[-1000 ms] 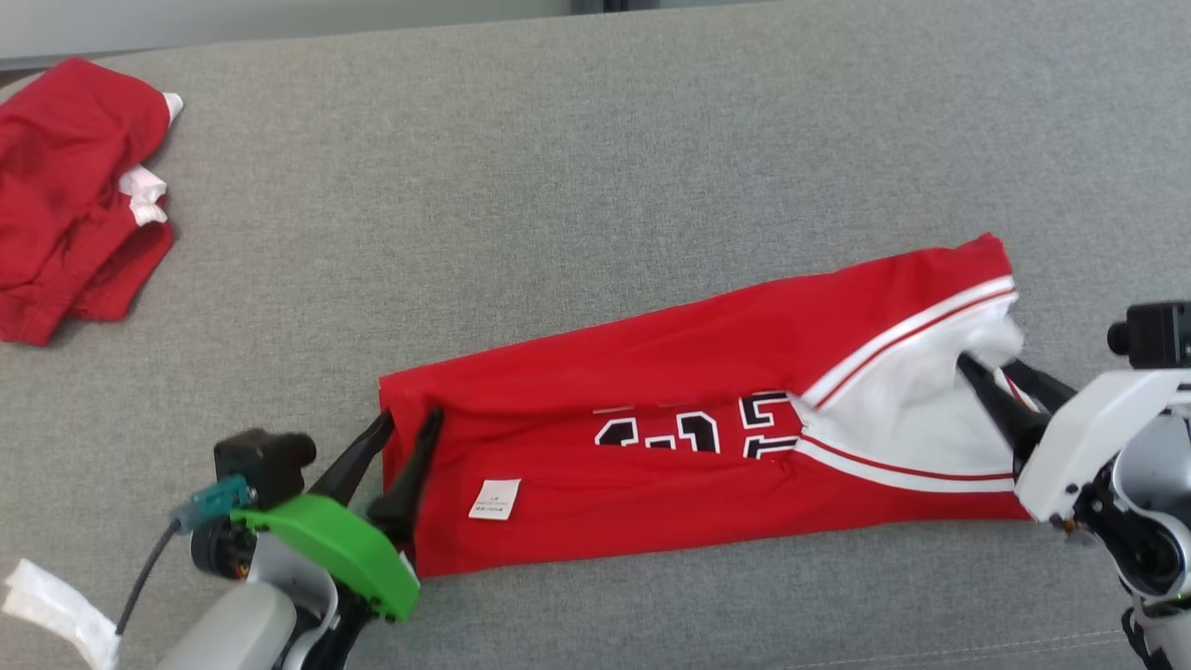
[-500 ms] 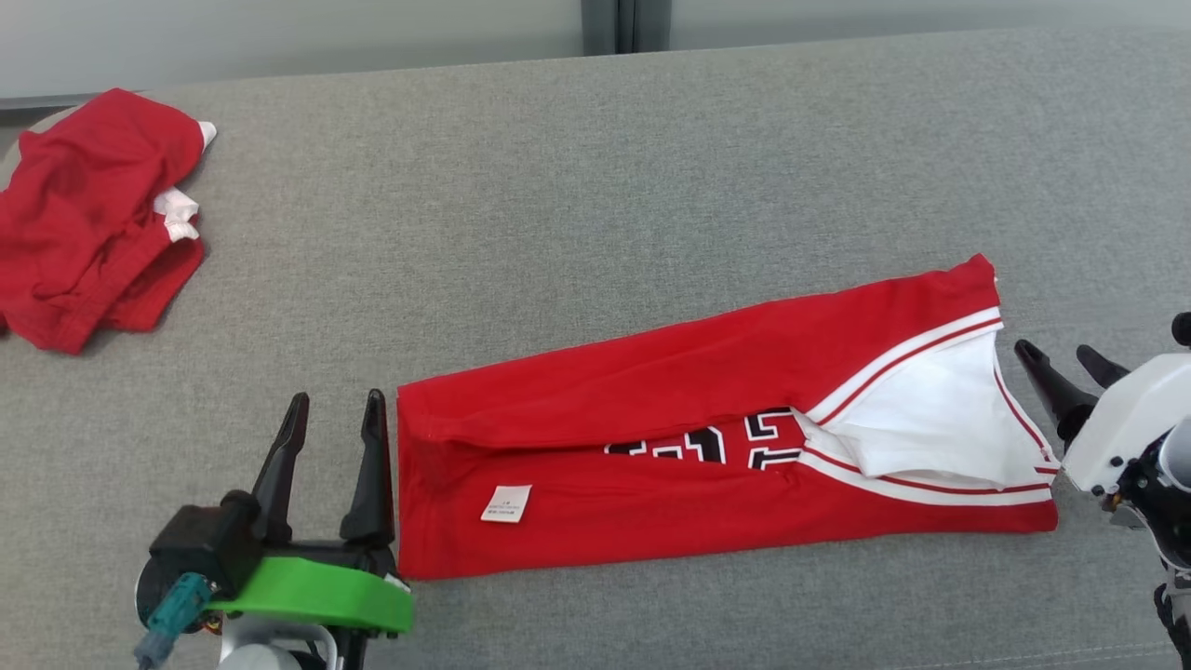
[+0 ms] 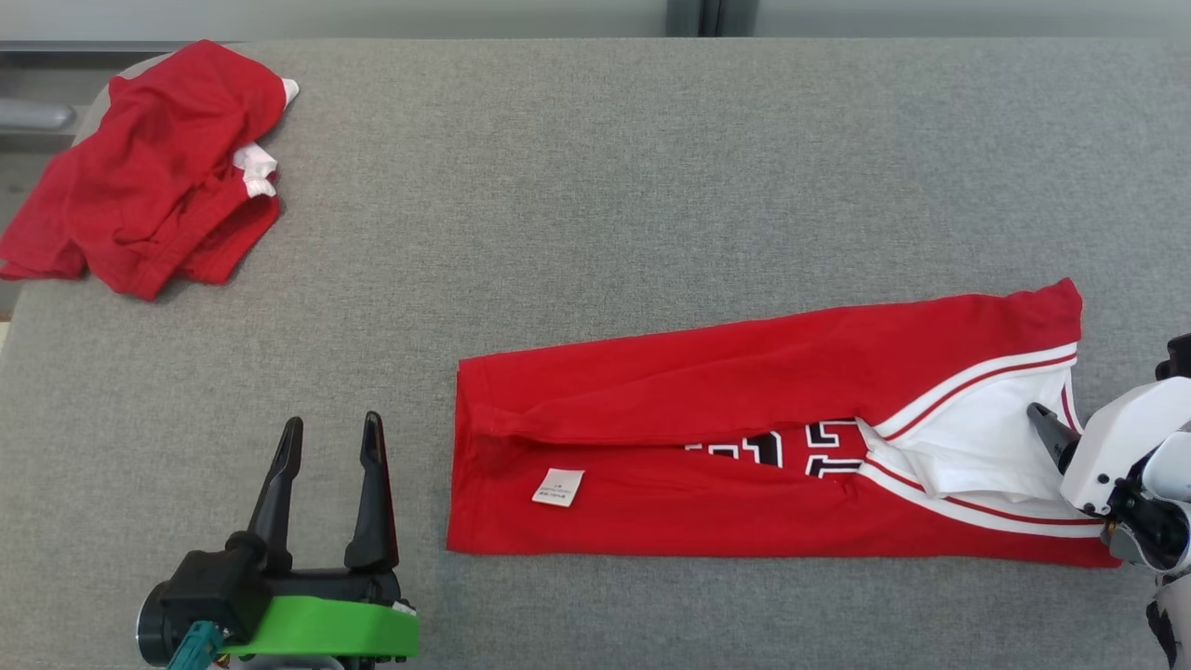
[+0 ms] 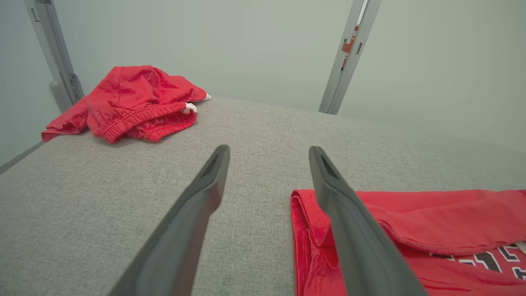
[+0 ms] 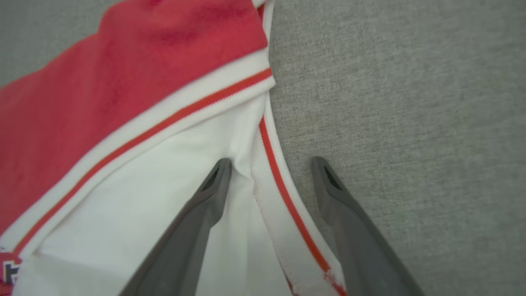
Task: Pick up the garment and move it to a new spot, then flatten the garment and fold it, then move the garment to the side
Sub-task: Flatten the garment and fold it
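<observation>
The red jersey point(image 3: 744, 437) lies folded into a long strip on the grey padded surface point(image 3: 595, 186), with its white panel and striped trim at the right end. My left gripper point(image 3: 332, 423) stands open a short way left of the jersey's left hem point(image 4: 304, 213), with nothing between its fingers point(image 4: 269, 150). My right gripper point(image 3: 1051, 419) is open at the jersey's right end. In the right wrist view it point(image 5: 271, 161) straddles the white-and-red trim point(image 5: 267, 164), one finger over the white panel point(image 5: 164, 185) and the other over bare grey cloth.
A second red garment point(image 3: 158, 167) lies crumpled at the far left corner, also in the left wrist view point(image 4: 131, 102). The surface ends at a pale wall with a metal post point(image 4: 349, 53) behind. The surface's left edge point(image 3: 9, 316) is near that pile.
The head camera has shifted. My left gripper came off the jersey's left hem and drew back, open. My right gripper let go of the white panel, pulled away, then came back over the trim.
</observation>
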{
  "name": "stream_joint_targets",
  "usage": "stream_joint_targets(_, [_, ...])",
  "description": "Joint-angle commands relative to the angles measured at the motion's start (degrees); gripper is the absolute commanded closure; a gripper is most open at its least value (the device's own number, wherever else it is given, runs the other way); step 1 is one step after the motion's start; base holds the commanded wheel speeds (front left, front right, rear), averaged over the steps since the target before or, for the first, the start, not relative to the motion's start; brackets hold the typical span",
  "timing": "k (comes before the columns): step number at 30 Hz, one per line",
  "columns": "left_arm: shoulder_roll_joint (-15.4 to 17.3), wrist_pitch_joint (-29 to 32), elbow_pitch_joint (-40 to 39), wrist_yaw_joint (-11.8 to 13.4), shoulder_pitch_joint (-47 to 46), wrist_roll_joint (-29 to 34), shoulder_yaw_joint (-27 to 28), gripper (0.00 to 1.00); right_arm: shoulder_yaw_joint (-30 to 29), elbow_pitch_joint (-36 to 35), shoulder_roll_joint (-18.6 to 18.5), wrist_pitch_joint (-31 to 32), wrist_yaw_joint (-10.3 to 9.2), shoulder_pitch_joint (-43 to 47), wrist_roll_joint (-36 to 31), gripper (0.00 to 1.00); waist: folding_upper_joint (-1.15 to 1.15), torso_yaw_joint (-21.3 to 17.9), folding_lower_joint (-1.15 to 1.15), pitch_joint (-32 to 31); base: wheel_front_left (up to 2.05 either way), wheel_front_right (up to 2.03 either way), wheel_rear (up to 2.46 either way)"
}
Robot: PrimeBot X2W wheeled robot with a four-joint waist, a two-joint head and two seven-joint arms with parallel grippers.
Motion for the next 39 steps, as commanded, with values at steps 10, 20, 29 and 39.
stream_joint_targets(10, [-1.2, 0.0, 0.2, -2.9, 1.8, 0.1, 2.8, 0.00, 1.5, 0.4, -2.4, -2.0, -0.01, -0.2, 14.0, 1.00, 0.00, 0.0, 0.00, -1.3, 0.00, 0.00, 0.00])
stream_joint_targets(20, [-1.2, 0.0, -0.2, -2.1, 2.9, -1.5, 3.0, 0.00, -11.6, 0.3, -12.3, -2.6, -0.05, -2.1, 15.0, 1.00, 0.00, -0.3, 0.00, -2.5, 0.00, 0.00, 0.00])
stream_joint_targets(29, [-1.2, 0.0, 0.1, -1.2, 4.6, -2.2, 2.5, 0.00, -8.3, -14.0, -10.3, 6.1, -0.03, -0.4, 16.4, 1.00, 0.00, -1.3, 0.00, -5.8, 0.00, 0.00, 0.00])
stream_joint_targets(39, [-1.2, 0.0, 0.3, -0.4, 6.4, 0.5, 1.5, 0.00, 8.3, -25.1, 2.8, 8.7, -0.01, 5.9, 13.8, 1.00, 0.00, -0.7, 0.00, -8.6, 0.00, 0.00, 0.00])
